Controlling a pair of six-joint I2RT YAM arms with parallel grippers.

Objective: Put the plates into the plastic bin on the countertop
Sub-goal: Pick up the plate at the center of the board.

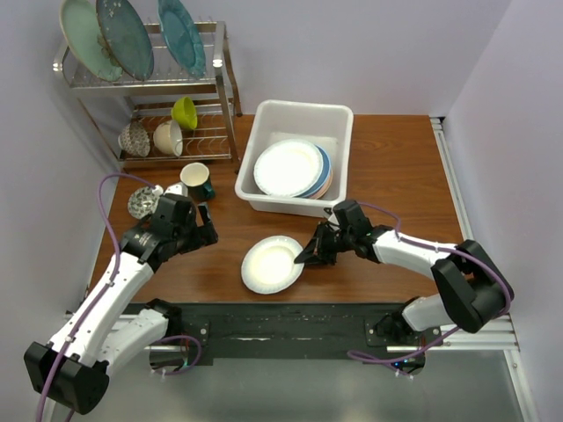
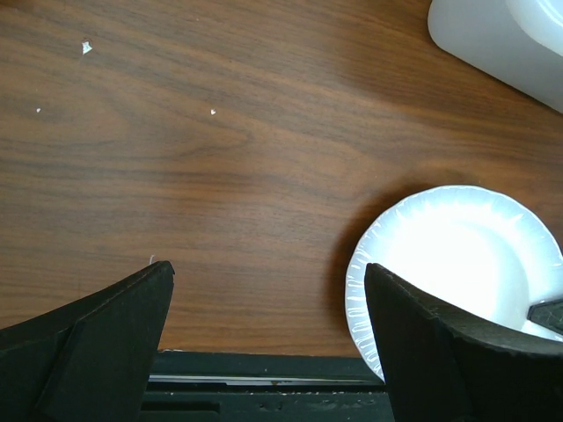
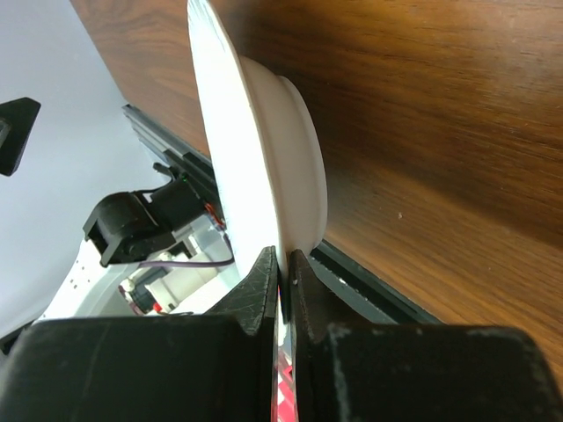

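Observation:
A white plate with a fluted rim (image 1: 272,264) is near the front edge of the countertop (image 1: 396,176), held by its right rim in my right gripper (image 1: 310,256), which is shut on it. In the right wrist view the plate (image 3: 255,132) is pinched edge-on between the fingers. It also shows in the left wrist view (image 2: 457,264). My left gripper (image 1: 209,227) is open and empty, left of the plate. The white plastic bin (image 1: 264,123) holds a stack of plates (image 1: 290,167), a white one on top.
A wire dish rack (image 1: 220,97) at the back left holds three large teal plates (image 1: 123,35) and small bowls (image 1: 167,136). A cup (image 1: 195,180) and a grey bowl (image 1: 143,200) stand beside my left arm. The black table edge rail (image 1: 281,330) runs along the front.

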